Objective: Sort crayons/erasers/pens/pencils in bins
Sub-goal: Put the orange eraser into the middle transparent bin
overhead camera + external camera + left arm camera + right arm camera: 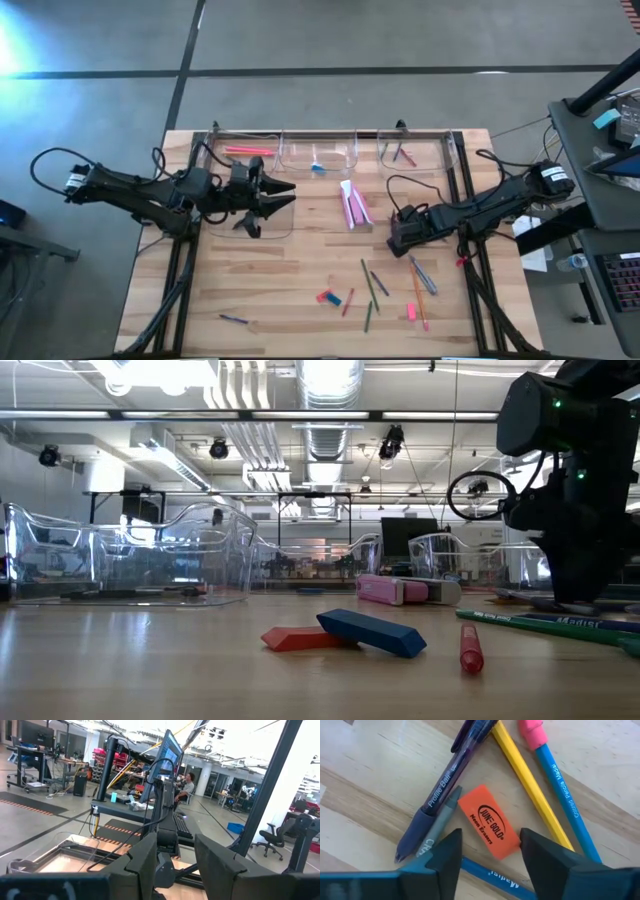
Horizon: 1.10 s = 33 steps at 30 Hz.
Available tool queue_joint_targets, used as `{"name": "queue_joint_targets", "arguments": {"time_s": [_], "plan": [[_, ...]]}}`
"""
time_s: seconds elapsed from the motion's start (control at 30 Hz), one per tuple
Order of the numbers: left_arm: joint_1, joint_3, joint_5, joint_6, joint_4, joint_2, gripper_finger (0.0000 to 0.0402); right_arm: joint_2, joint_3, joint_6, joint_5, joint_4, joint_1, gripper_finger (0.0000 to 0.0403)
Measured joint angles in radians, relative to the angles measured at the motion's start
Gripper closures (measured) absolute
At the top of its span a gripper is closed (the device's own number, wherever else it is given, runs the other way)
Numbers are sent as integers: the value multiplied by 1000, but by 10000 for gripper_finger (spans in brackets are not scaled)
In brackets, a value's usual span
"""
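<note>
An orange eraser [487, 826] lies flat on the table among a purple pen [447, 775], a yellow pencil [530, 785] and a blue pencil [562, 795]. My right gripper [490, 849] is open and points down, one finger on either side of the eraser's near end; in the high view my right gripper [400, 236] hides the eraser. My left gripper [272, 196] is open and empty, level above a clear bin [262, 226] at the table's left. Three clear bins [318, 152] stand along the far edge.
A pink and white stapler lies at mid-table. A red eraser [300, 638], a blue eraser [372, 632] and a red crayon [470, 648] lie near the front, with several pens and pencils [372, 288] and a pink eraser [411, 312]. The far bins hold a few sticks.
</note>
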Motion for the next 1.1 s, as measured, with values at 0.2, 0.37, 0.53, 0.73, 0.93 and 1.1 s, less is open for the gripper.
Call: {"name": "queue_joint_targets", "arguments": {"time_s": [0.2,0.37,0.53,0.73,0.93,1.1], "plan": [[0,0,1,-2,0,0,282,7,0,1,-11,4,0,282],[0,0,5,-3,0,0,282,-35,0,4,-25,-11,0,321],[0,0,6,-3,0,0,282,-114,-3,29,-43,-29,0,338],[0,0,6,-3,0,1,282,-204,5,49,-79,-88,2,342],[0,0,6,-3,0,1,282,-271,21,66,-71,-88,8,342],[0,0,6,0,0,1,282,-301,70,58,-50,-77,8,342]]}}
